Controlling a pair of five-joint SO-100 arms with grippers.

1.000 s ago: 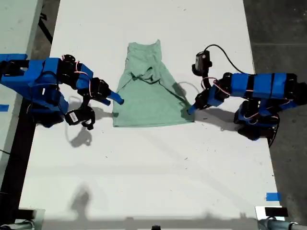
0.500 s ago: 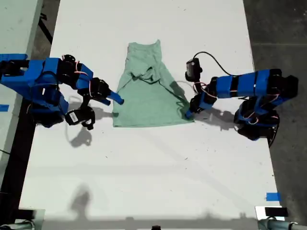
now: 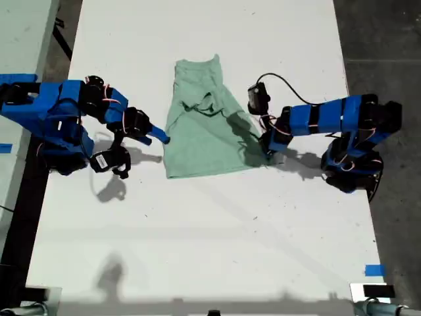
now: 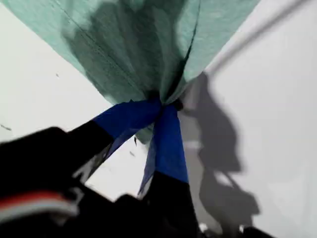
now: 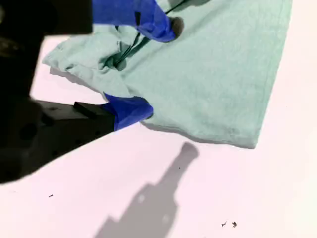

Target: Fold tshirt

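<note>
The tshirt [image 3: 204, 131] lies on the white table [image 3: 197, 250], in its far half and about midway between the two long edges. It is partly folded, with bunched cloth near the neck. My first pincer [image 4: 161, 106] is pinched tight on a bit of the tshirt's hem corner, on the exterior view's right. The cloth there is pulled up into a little peak. My second pincer [image 5: 141, 67] is spread wide, hanging just above the other side edge of the tshirt. A blue tape strip [image 3: 375, 270] sticks to the table's near corner, on the exterior view's right.
</note>
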